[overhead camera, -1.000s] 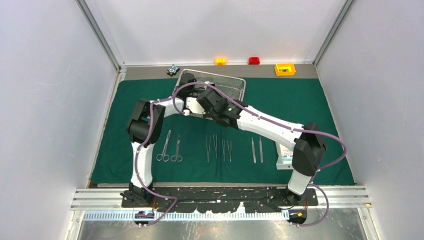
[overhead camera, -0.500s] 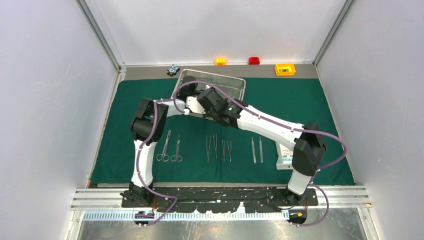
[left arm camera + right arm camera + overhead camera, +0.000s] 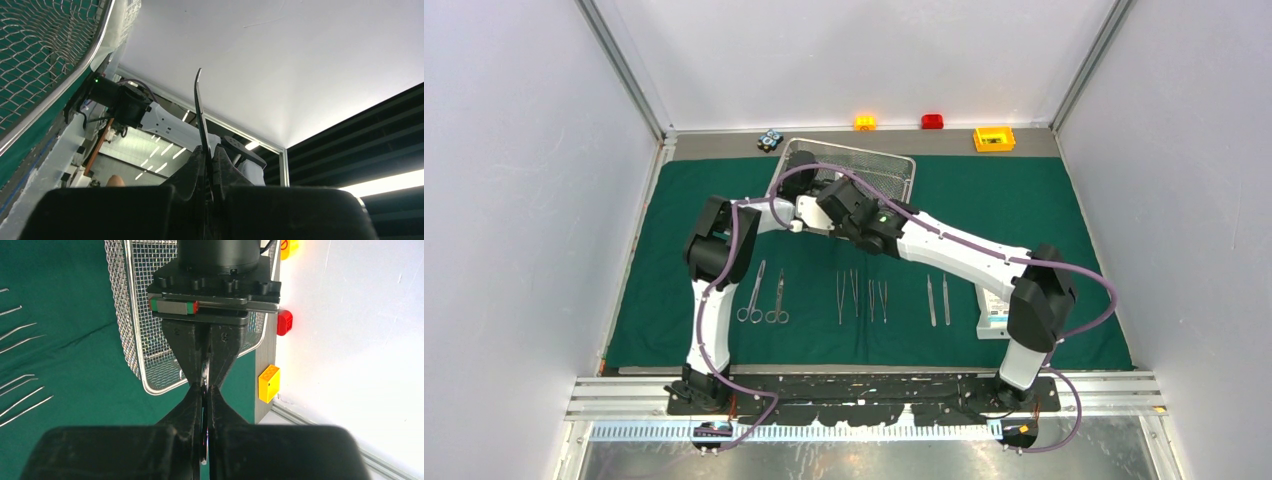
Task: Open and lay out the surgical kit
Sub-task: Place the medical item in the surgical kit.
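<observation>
Both grippers meet over the near side of the rectangular steel wire-mesh tray, at the far edge of the dark green cloth drape. The left gripper and right gripper each clamp one slim flat metal instrument, its long axis running between them. The row of laid-out silver instruments lies nearer the drape's near edge.

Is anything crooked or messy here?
Yes: the rectangular steel wire-mesh tray sits crooked at the far edge of the dark green cloth drape, its far-left corner off the cloth. The slim silver instruments lie in a neat row.
</observation>
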### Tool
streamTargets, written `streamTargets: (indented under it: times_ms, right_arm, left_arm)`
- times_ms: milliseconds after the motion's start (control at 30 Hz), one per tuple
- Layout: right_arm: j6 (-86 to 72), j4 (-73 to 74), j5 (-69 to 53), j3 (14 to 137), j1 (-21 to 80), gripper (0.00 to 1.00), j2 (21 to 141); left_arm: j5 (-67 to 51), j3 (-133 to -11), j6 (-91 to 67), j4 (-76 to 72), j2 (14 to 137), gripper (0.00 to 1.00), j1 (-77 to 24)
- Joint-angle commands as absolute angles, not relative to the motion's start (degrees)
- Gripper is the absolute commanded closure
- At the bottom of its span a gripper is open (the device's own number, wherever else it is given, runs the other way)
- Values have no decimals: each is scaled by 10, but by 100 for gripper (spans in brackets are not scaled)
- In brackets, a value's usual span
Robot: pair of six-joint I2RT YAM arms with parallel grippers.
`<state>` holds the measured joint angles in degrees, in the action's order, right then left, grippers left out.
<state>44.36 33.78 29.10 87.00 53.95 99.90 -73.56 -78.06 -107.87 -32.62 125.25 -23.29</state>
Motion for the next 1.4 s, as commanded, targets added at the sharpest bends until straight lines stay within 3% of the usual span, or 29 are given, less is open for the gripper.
streamTargets:
  times_ms: [0, 200, 500, 867, 1133, 1367]
  right_arm:
    - [419, 320, 289, 907, 543, 91, 992]
    - [385, 343, 257, 907, 543, 71, 979]
    - [329, 398, 170, 876, 542, 49, 932]
    - [280, 489, -46, 890, 468, 49, 847]
    - [276, 451, -126, 834, 387, 50, 810]
    - [267, 407, -121, 778, 357, 50, 777]
  left_arm:
    - [-742, -794, -1064, -365, 1253, 100, -236]
    - [-733, -798, -1060, -379, 1249, 100, -236]
    - [-714, -815, -955, -291, 1218, 100, -230]
    - [-593, -771, -497, 112, 1059, 100, -206]
    - [-431, -532, -364, 76, 865, 100, -203]
    - [-386, -436, -369, 91, 813, 100, -156]
